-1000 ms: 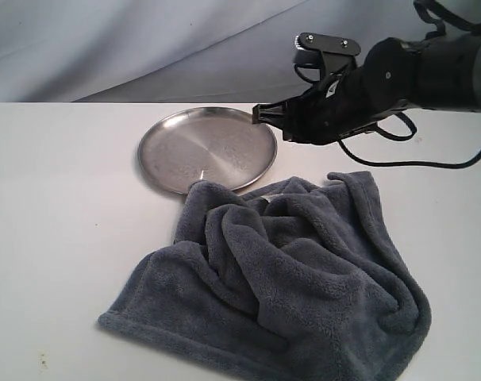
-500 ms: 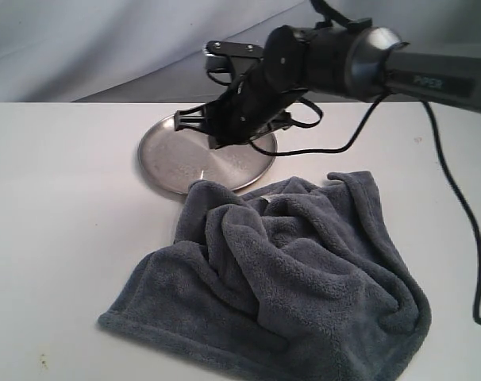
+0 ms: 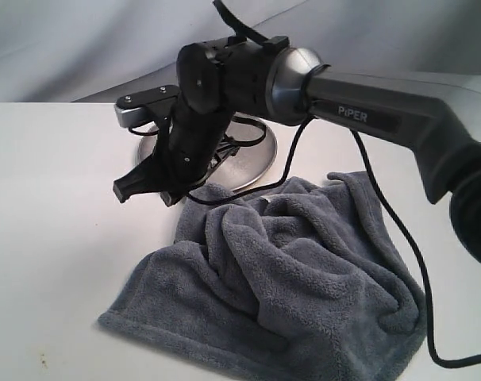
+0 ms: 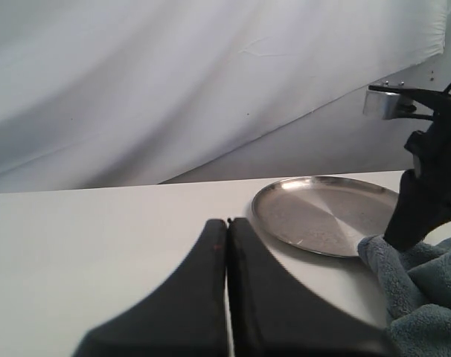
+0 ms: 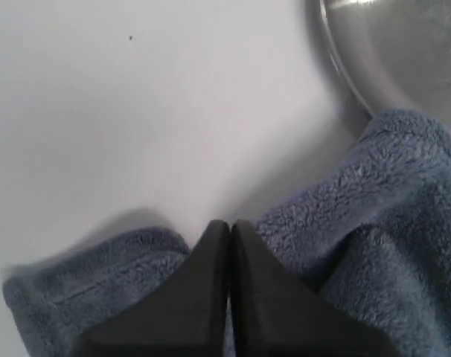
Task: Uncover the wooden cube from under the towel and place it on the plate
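The blue-grey towel (image 3: 296,278) lies bunched on the white table, its far edge lapping the silver plate (image 3: 255,161). The wooden cube is hidden; no view shows it. My right gripper (image 3: 123,192) has reached across the plate and hangs shut just left of the towel's far corner. In the right wrist view its shut tips (image 5: 229,224) sit over bare table between two folds of the towel (image 5: 374,216), with the plate's rim (image 5: 344,67) beyond. My left gripper (image 4: 227,222) is shut and empty above the table, left of the plate (image 4: 322,212).
The right arm's black body (image 3: 232,79) covers much of the plate, and its cable (image 3: 399,238) trails over the towel's right side. A grey cloth backdrop (image 3: 105,40) hangs behind the table. White tabletop (image 3: 58,222) shows left of the towel.
The right arm has swung leftward across the plate and come down, its shut gripper now by the towel's far-left corner. The towel and plate have not moved.
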`<state>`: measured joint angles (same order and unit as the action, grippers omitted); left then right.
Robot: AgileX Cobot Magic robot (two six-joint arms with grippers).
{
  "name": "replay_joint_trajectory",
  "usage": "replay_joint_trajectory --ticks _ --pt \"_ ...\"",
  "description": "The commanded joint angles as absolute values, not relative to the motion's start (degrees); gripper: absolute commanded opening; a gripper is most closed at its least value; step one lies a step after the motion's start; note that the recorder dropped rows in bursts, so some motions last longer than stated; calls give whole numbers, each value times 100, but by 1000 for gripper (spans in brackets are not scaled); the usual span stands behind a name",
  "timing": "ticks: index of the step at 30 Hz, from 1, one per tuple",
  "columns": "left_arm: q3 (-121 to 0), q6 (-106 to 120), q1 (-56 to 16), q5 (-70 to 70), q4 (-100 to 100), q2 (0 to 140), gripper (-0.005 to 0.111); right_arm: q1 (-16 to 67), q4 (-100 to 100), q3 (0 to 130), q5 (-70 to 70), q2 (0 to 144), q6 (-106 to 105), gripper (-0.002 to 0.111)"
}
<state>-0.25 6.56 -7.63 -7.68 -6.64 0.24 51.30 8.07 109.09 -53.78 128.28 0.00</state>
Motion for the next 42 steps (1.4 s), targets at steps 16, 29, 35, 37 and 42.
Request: replay_joint_trajectory --ticks 16,29,35,37,42 --pt "0 641 -791 -756 -674 0 0 5814 367 7520 -4223 10298 -85 0" --pt "0 641 -791 -756 -674 0 0 5814 99 5390 -3906 8410 567 0" --pt "0 641 -791 -756 -674 0 0 5742 -828 4882 -4297 7825 1455 0" --pt "0 641 -791 -756 -674 0 0 5635 -1186 4741 -4429 7692 1717 0" --pt "0 641 -791 -756 -674 0 0 5101 -1846 4547 -4675 7491 2158 0"
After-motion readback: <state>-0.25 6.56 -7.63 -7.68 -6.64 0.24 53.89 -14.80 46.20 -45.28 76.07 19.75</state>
